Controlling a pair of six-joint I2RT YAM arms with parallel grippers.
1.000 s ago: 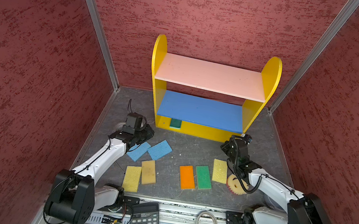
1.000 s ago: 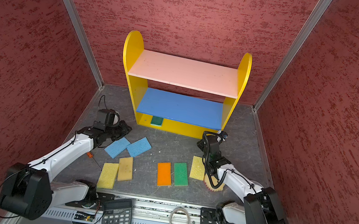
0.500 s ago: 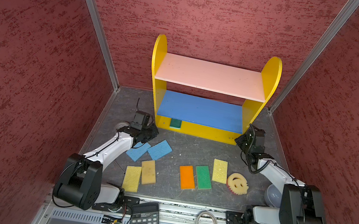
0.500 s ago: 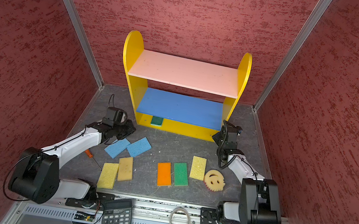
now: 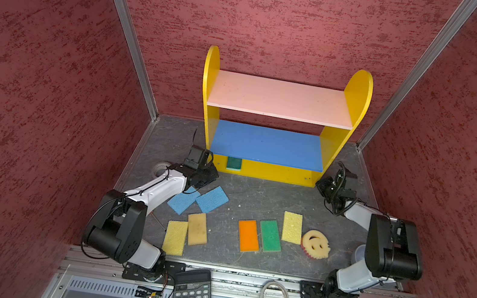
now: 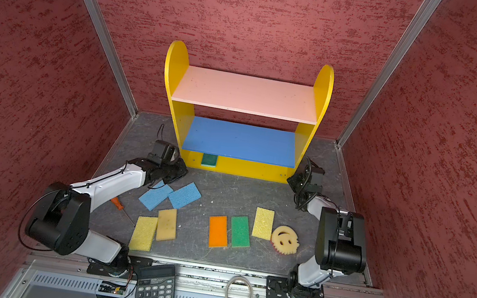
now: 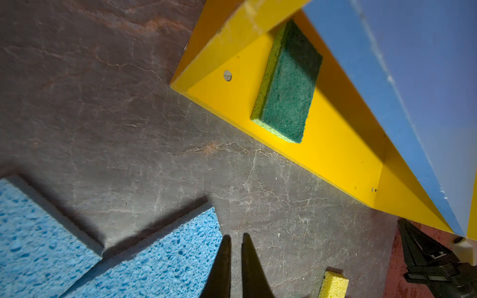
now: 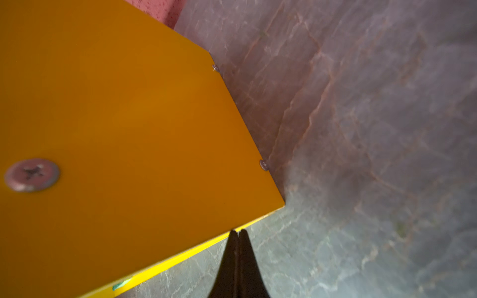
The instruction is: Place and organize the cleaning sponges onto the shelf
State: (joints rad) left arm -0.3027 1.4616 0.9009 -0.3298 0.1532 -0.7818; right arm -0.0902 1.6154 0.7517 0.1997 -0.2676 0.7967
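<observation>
We are hovering our left gripper [image 7: 234, 236] low over the grey floor [image 7: 129, 129], just near of the left end of the shelf [image 5: 358, 90]. Its fingers are standing a narrow slit apart with nothing between them. The right blue sponge [image 7: 154, 258] is lying just beside the tips and the left blue sponge [image 7: 38, 232] is lying a little farther off. One green-topped sponge [image 7: 286, 85] is resting flat on the shelf's yellow bottom board, towards its left end and well apart from those fingers. We are keeping our right gripper [image 8: 237, 231] pressed together and empty, its tips right at the near edge of the shelf's right side panel; we cannot tell whether they are touching it. The round smiley sponge [image 5: 315, 244] and the yellow sponge [image 5: 292, 227] are lying nearer, well apart from it.
</observation>
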